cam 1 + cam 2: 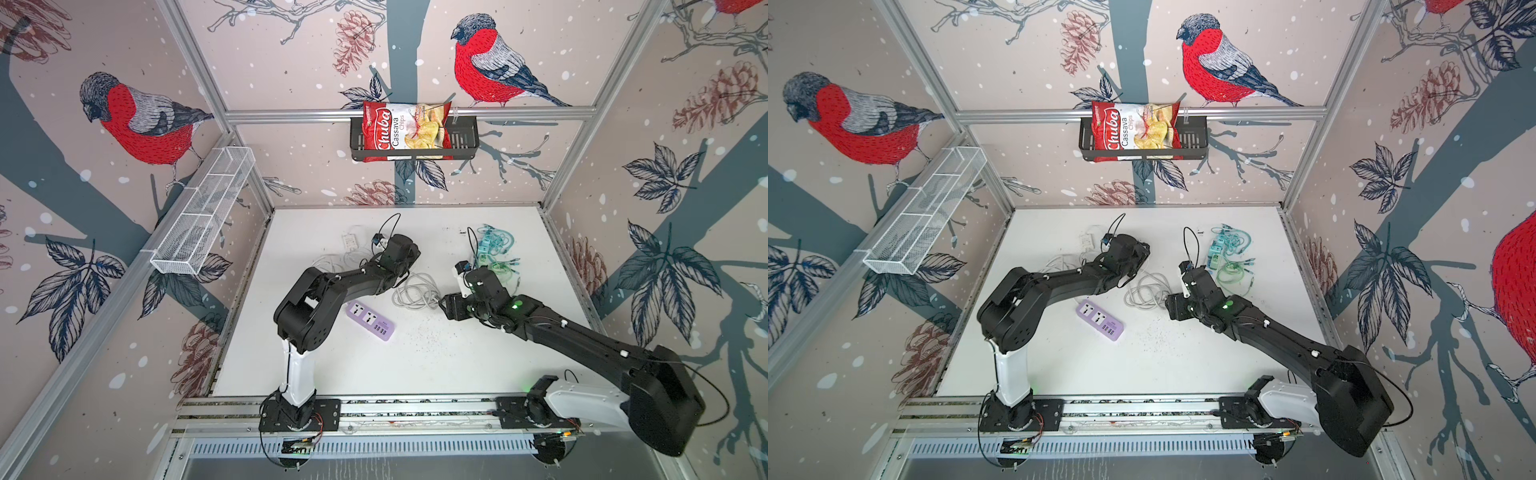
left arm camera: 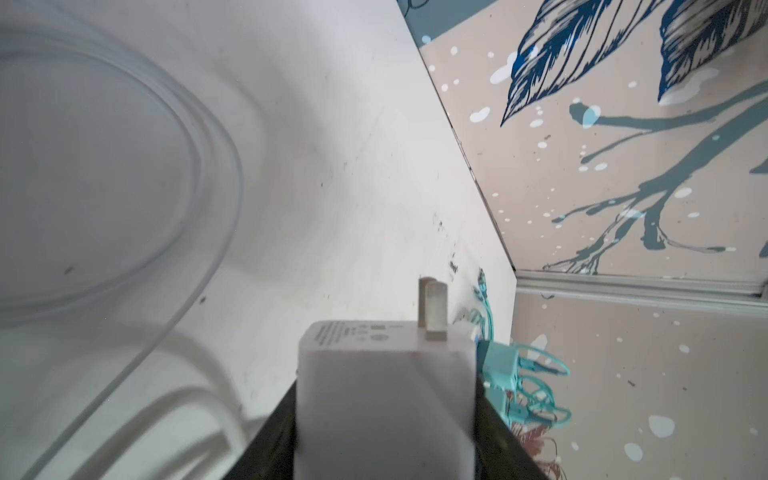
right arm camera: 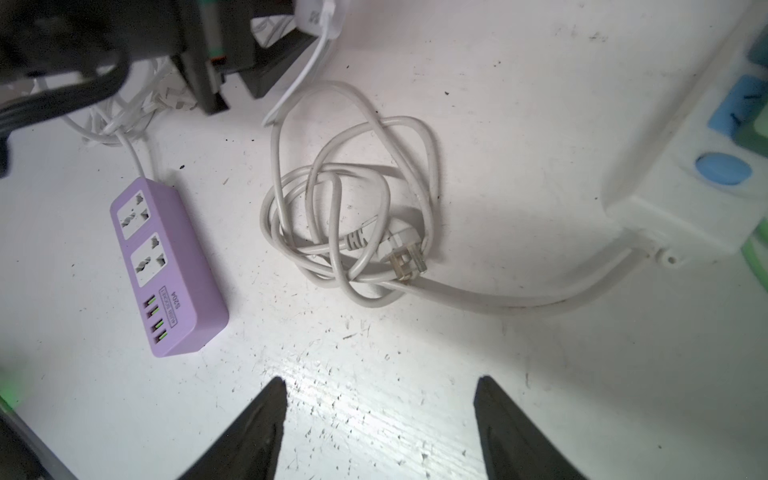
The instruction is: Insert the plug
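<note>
Top views – purple strip (image 1: 371, 321): flat on white table (image 1: 457, 365), centre-left, sockets up, nothing plugged in; same in both top views
Top views – L arm (image 1: 332, 286): forearm passes over purple strip's far end, wrist above thin white cables (image 1: 328, 262); its tips hidden under the wrist
Top views – R gripper (image 1: 444, 302): low over table, just beside grey cable coil (image 1: 415, 291), apart from purple strip
Top views – rest: teal cables (image 1: 494, 249) at far right of table; chips bag (image 1: 405, 131) in black wall basket (image 1: 465, 141)
L wrist – L gripper (image 2: 385, 379): clamped on both sides of plug (image 2: 382, 424), a white cube adapter
L wrist – plug: off the table, two flat prongs (image 2: 432, 309) pointing away from cam, toward teal cables; not in any socket
R wrist – R gripper: fingers (image 3: 257, 424) wide apart, nothing between, bare table below
R wrist – purple strip: both sockets free; grey cable coil w/ its own grey plug (image 3: 405, 259) near it, not touching
R wrist – L gripper: at frame edge w/ the white plug, up beyond purple strip's corded end, no contact
R wrist – white strip (image 3: 685, 199): blue switches, grey cable runs from it
</note>
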`<state>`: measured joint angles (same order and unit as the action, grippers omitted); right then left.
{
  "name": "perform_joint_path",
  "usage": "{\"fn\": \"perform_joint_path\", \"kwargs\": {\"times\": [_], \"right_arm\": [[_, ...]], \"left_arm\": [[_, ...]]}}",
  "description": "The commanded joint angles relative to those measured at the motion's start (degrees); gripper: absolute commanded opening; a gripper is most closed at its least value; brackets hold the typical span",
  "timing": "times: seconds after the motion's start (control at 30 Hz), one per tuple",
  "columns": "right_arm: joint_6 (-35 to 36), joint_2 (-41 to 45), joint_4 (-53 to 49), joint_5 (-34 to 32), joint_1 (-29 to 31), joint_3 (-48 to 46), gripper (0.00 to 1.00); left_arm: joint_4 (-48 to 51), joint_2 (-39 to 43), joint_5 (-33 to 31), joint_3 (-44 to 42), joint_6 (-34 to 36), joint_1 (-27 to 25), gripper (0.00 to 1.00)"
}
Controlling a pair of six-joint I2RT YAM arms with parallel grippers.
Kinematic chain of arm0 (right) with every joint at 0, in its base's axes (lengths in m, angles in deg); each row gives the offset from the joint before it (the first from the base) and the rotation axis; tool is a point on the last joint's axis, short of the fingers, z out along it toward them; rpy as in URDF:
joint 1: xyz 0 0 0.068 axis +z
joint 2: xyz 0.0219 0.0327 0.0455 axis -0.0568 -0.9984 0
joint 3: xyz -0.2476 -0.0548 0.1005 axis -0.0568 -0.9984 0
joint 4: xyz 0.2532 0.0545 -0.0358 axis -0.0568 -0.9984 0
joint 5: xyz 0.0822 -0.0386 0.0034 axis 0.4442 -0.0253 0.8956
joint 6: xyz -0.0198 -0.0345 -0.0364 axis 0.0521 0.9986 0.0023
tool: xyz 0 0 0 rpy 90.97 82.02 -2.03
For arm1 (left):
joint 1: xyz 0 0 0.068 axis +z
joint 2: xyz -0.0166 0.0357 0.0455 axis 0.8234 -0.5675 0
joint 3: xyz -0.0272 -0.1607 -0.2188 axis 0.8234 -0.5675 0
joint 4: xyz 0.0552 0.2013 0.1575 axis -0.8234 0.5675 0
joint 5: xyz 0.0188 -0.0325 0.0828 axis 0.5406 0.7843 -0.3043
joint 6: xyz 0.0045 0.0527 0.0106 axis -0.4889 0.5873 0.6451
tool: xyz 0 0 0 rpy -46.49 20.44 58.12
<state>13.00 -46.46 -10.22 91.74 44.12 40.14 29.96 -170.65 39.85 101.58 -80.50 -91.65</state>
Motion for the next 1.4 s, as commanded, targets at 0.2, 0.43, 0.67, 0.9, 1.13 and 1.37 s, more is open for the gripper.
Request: {"fn": "perform_joint_path", "kwargs": {"times": [0.2,0.43,0.67,0.9,1.13,1.37], "right_arm": [[-2.16,0.22,-0.13,0.86,0.03,0.44,0.73],[-2.75,-1.16,0.61,0.76,0.10,0.89,0.72],[-3.15,-1.53,0.81,0.42,0.28,0.62,0.73],[-2.99,-0.84,0.57,0.24,0.36,0.52,0.73],[-3.04,-0.19,0.41,-0.19,0.36,-0.09,0.73],[-3.48,2.82,1.59,-0.52,-0.08,-2.19,0.74]], "left_arm": [[-1.54,-6.76,1.17,3.14,-4.25,1.49,0.13],[-1.19,-7.31,1.75,2.76,-4.05,1.60,0.43],[-1.89,-6.73,2.51,1.35,-3.60,1.78,0.57],[-1.93,-6.26,2.82,1.52,-2.42,1.86,0.66],[1.95,-2.66,3.83,2.30,4.55,1.91,0.67],[15.84,2.68,4.27,7.20,28.38,3.44,0.66]]}}
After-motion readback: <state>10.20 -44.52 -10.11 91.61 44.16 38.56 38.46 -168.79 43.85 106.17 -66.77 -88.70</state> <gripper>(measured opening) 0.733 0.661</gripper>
